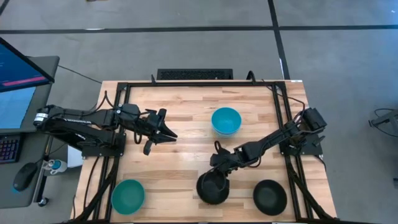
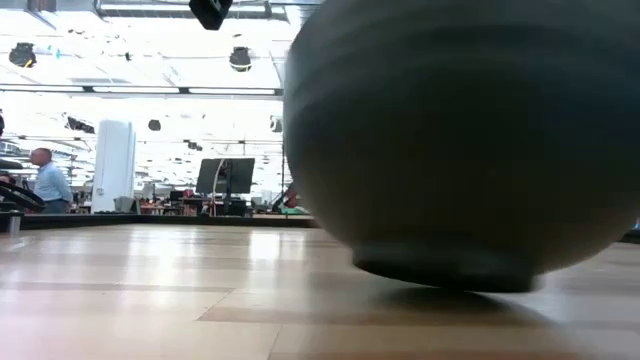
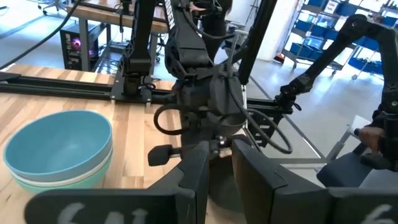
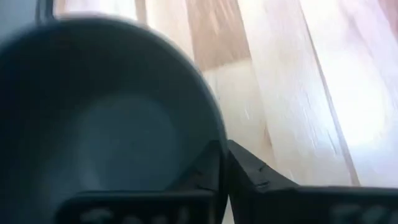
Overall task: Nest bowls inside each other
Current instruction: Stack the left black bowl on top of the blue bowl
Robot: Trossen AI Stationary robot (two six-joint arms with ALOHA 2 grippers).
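A black bowl (image 1: 212, 188) stands near the table's near edge, and my right gripper (image 1: 218, 168) is shut on its far rim. The right wrist view shows its dark hollow (image 4: 106, 118). A second black bowl (image 1: 270, 196) sits to its right. A cyan-blue bowl (image 1: 226, 120) stands toward the far side, nested in a paler bowl (image 3: 65, 182). A teal-green bowl (image 1: 128, 195) rests at the near left corner. My left gripper (image 1: 163, 132) hovers open over the table's left half, touching nothing. My right gripper pinches the black bowl's rim (image 4: 211, 134) on its far side, one finger inside the bowl and one outside. The fingers come slanting down from the table's far right. In the low view the bowl's foot (image 2: 445, 272) is partly raised off the table, and the bowl is tilted.
Black frame rails (image 1: 283, 124) border the wooden table on the left, far and right sides. There is bare wood between the cyan-blue stack and the teal-green bowl. A monitor, keyboard and mouse sit off the table's left. A person (image 2: 50, 185) is far back in the room.
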